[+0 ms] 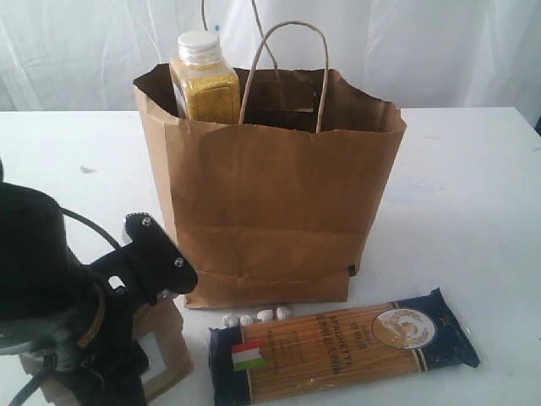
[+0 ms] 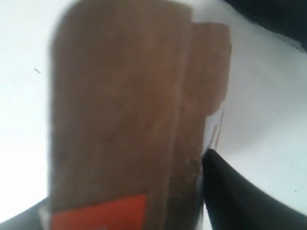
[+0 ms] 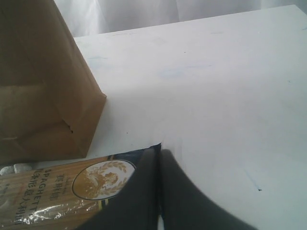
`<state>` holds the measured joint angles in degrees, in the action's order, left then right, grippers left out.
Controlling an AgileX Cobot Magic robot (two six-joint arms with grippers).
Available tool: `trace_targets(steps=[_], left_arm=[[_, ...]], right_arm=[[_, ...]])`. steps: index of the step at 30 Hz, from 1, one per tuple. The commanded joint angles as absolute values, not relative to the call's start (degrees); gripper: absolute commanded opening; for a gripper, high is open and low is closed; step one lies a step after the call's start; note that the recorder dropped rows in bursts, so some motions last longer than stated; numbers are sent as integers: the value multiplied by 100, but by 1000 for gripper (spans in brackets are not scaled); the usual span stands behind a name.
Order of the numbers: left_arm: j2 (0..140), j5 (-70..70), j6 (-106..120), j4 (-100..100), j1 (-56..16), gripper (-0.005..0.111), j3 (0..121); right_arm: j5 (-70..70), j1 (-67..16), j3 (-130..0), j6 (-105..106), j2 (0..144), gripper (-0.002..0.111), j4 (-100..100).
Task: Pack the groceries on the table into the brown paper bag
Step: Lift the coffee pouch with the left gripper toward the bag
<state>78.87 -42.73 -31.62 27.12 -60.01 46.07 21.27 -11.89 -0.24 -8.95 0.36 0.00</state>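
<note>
Kraft pouch [image 2: 120, 110] between the left jaws

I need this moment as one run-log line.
left end effector: around kraft pouch, grip unclear | right end effector: shut, by spaghetti packet | yellow-grain bottle: in paper bag

"SPAGHETTI" lengthwise on the dark-blue spaghetti packet [image 1: 342, 351], beside a small Italian flag [image 1: 248, 356]

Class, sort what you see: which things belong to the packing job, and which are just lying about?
Job: bag, bottle already in it, spaghetti, pouch, table.
Lying about: white lumps by the bag's base, curtain behind.
</note>
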Motion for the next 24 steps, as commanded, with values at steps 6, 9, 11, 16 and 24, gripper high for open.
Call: trace_targets(steps=[6, 9, 11, 16, 24], left_arm=[[6653, -6124, -2812, 2849, -6011, 0, 5770], [6217, -6291, -2801, 2840, -6011, 0, 6205], [5952, -6364, -2801, 2840, -6011, 0, 6537], [5607, -6389, -2686, 2877, -6011, 0, 7376], [5610, -6186, -2349, 2711, -6011, 0, 8402]], right_arm=[[2090, -1145, 0, -918, 0, 0, 0], [2048, -1145, 0, -918, 0, 0, 0], [2008, -1145, 0, -918, 0, 0, 0], [1968, -1145, 0, -918, 0, 0, 0], [1968, -1145, 0, -918, 0, 0, 0]])
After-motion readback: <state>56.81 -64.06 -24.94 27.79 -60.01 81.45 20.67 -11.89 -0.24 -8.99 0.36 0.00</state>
